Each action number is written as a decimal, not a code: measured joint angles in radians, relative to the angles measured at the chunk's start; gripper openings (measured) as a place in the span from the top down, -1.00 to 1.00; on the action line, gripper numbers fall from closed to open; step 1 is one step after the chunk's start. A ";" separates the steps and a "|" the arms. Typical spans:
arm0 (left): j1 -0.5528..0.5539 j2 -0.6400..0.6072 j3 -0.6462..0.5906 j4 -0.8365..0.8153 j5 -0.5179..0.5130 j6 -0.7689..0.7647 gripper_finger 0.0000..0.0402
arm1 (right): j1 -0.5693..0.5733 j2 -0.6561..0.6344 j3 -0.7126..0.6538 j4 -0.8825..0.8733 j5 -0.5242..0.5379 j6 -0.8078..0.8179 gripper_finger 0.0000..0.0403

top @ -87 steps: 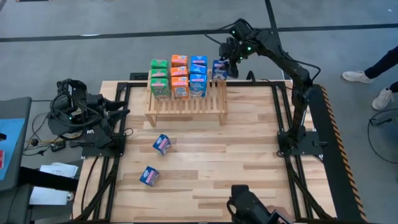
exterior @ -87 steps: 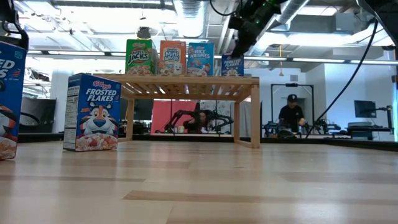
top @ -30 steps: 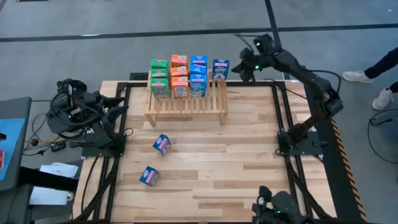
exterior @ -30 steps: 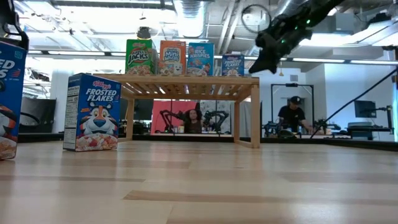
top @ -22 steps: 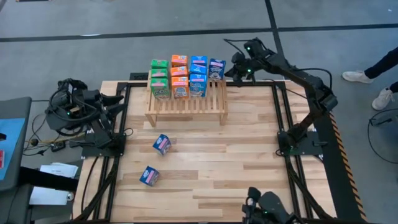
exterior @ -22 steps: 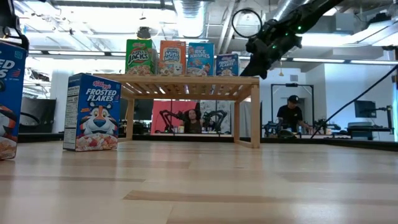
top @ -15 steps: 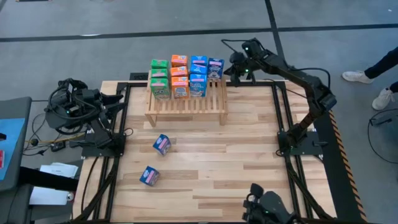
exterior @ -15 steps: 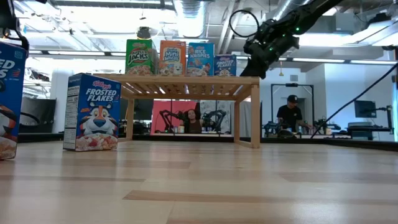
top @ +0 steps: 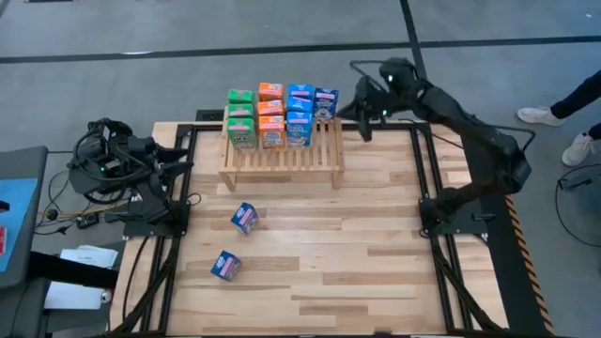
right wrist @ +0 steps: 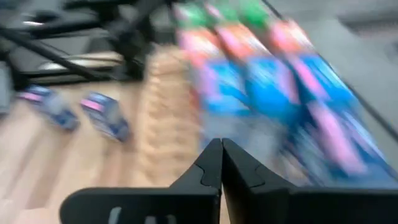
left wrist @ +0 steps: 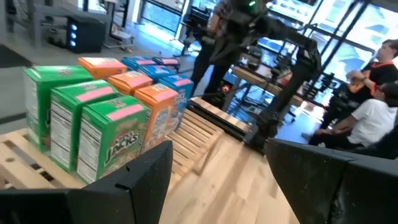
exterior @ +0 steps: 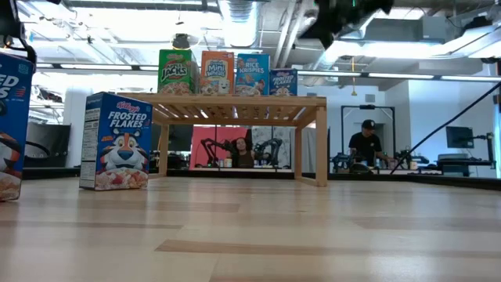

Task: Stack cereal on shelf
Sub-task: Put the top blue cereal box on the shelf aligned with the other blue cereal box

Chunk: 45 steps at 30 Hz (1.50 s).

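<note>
Wooden tabletop (top: 376, 235) holds our shelf (top: 282, 158) near its back edge. Ten cereal boxes (top: 272, 116) stand on it now. We just pushed the last blue box (top: 326, 102) snug against the others. Our right claw (top: 363, 120) is lifting away beside the shelf, pinched together and holding nothing. Our left claw (top: 186, 156) waits at the left edge, fingers apart. Two boxes (top: 244, 218) still lie on the tabletop, so we think they go next.
</note>
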<state>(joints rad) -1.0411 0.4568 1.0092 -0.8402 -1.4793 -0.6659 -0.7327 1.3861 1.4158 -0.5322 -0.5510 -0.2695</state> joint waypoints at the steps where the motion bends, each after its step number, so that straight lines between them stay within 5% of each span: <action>1: 0.000 0.000 0.000 0.000 0.006 0.000 -0.24 | 0.049 -0.013 0.000 0.023 0.002 0.000 0.88; 8: 0.000 0.000 0.000 0.000 0.042 0.000 -0.24 | 0.347 0.009 0.003 0.210 0.132 -0.036 0.72; 18: 0.000 0.000 0.000 0.000 0.117 0.000 -0.24 | 0.543 0.254 0.000 0.546 0.170 0.029 -0.28; 24: 0.000 0.001 0.000 0.000 0.151 -0.010 -0.24 | 0.633 0.415 0.000 0.728 0.166 0.022 -0.65; 31: 0.000 0.001 0.000 0.000 0.172 -0.011 -0.24 | 0.722 0.587 0.113 0.753 0.312 -0.128 -0.73; 39: 0.000 0.001 0.000 -0.003 0.190 -0.012 -0.24 | 0.726 0.784 0.336 0.646 0.316 -0.091 -0.67; 45: 0.000 0.001 -0.001 -0.009 0.214 -0.012 -0.24 | 0.720 0.865 0.483 0.395 0.326 -0.147 -0.66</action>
<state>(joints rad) -1.0412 0.4576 1.0084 -0.8494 -1.2649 -0.6775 -0.0128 2.2512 1.8992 -0.1370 -0.2249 -0.4164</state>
